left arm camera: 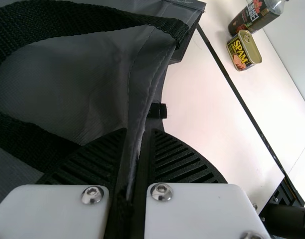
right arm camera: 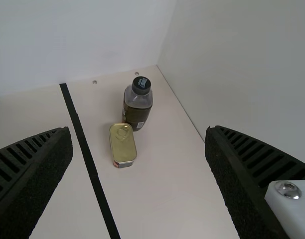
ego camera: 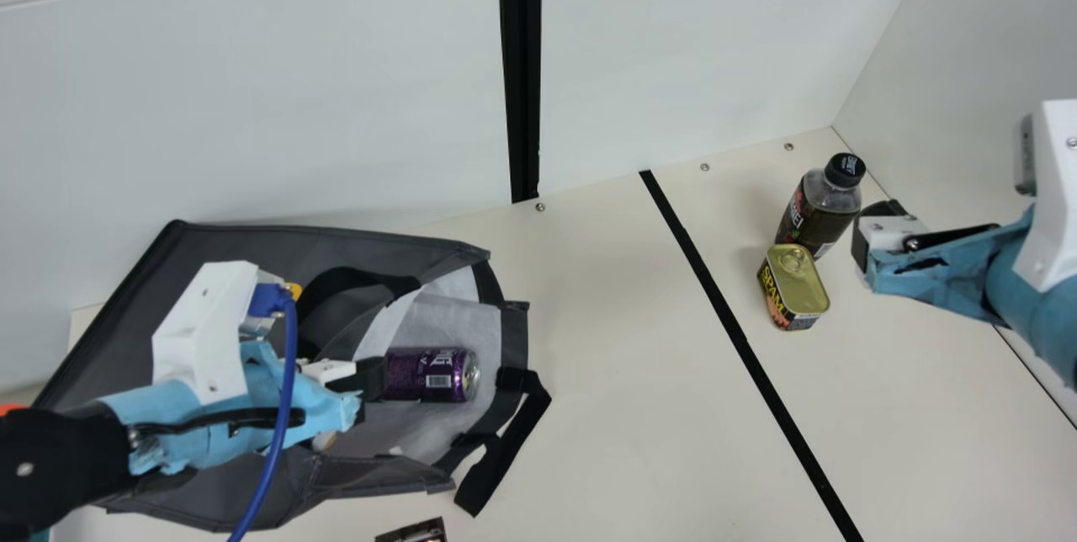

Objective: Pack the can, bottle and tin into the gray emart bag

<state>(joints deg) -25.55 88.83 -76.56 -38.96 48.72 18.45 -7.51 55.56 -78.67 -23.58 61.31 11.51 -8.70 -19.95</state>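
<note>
Can point(ego camera: 429, 374) is lying on its side inside gray emart bag point(ego camera: 515, 340), on the pale lining, w/ its pull-tab end pointing toward the bag's open mouth. Bag is lying on table point(ego camera: 589, 407), L side of main view; one black handle point(ego camera: 503, 462) is trailing from the mouth onto the tabletop.

L gripper point(ego camera: 370, 379) is showing just beside the can in main view; per L wrist view, its jaws are pinching the bag's edge, fabric running btwn the ribbed pads point(left arm camera: 180, 159).

Farther out, past black tape line point(ego camera: 728, 319): tin point(ego camera: 793, 285) is sitting lid up, ring-pull on top. Bottle point(ego camera: 820, 209) is standing upright just beside it, near side wall point(ego camera: 951, 96); contact btwn the two: can't tell. Both are waiting outside the bag.

R gripper point(ego camera: 862, 241) is hanging near bottle + tin, w/ jaws spread wide and nothing btwn them, per R wrist view.

Back wall point(ego camera: 252, 104) is rising behind the bag, w/ vert. black strip point(ego camera: 523, 71). Dark printed item point(ego camera: 412, 532) is poking in at main view's bottom edge, partly cut off; ID unclear.
</note>
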